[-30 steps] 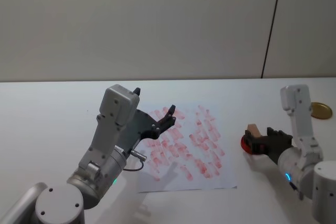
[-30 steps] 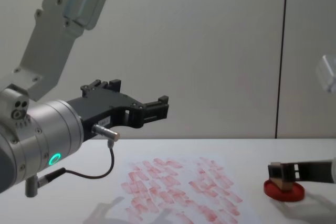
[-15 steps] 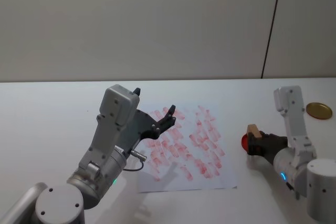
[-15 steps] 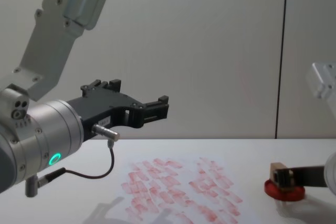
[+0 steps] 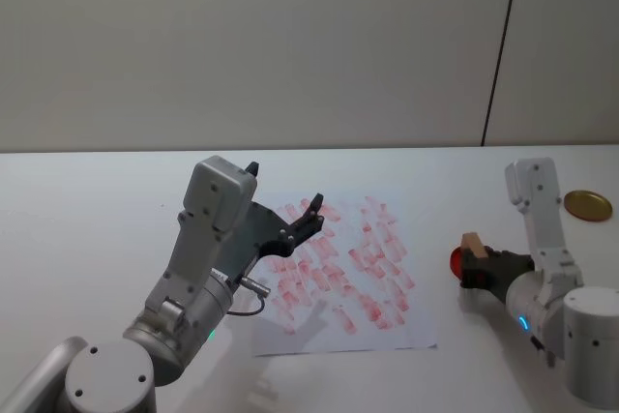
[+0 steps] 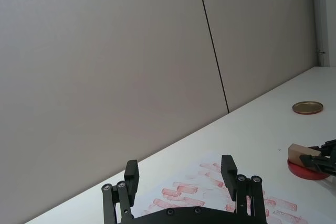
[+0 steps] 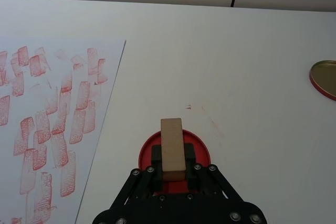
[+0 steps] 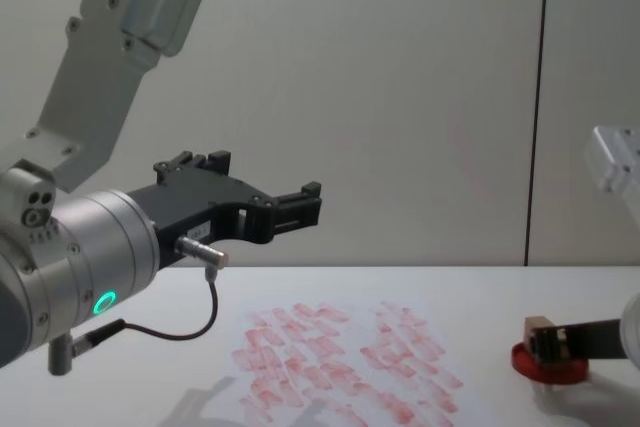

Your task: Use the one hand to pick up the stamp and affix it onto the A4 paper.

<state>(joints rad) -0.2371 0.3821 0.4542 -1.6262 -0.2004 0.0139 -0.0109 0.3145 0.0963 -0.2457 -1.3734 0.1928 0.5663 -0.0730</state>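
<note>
Tan wooden stamp (image 5: pixel 472 243) pinched upright by right end effector (image 5: pixel 473 262) over red ink pad (image 5: pixel 454 260), at 3 o'clock of A4 paper (image 5: pixel 334 282) on worktop (image 5: pixel 87 210). Left end effector (image 5: pixel 285 187) parked high over paper's 9 o'clock side.

Left wrist: splayed wide, empty.

Right wrist: fingers (image 7: pixel 156 156) squeezing stamp's lower flanks, arm low and level.

Chest: touching pad or just clear, cannot tell.

Best to lift straight, carry toward 9 o'clock, press flat on a bare patch.

Tan stamp (image 7: pixel 172 148) — red-marked white paper (image 7: pixel 52 103)
</note>
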